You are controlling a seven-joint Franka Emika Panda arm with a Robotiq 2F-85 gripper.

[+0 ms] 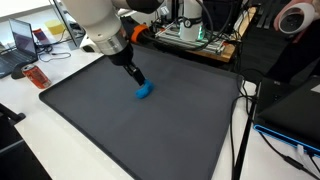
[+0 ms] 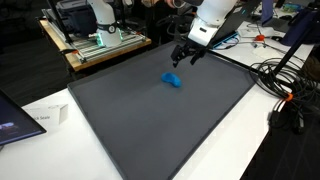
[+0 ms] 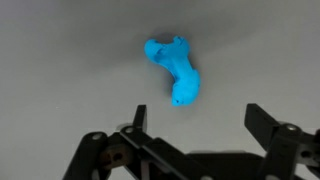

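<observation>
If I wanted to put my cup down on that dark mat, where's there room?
Nearly all of the mat is bare; only the blue object lies near its far side, by the open gripper. Crowded: cables along one edge, equipment behind.

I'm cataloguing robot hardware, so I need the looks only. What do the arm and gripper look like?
The arm is white and built of thick, rounded links. The gripper at its end is black and much narrower. The wrist view shows two black fingers with blunt tips, carried on hinged black linkages. Any markings or cables on them are too small to tell.
</observation>
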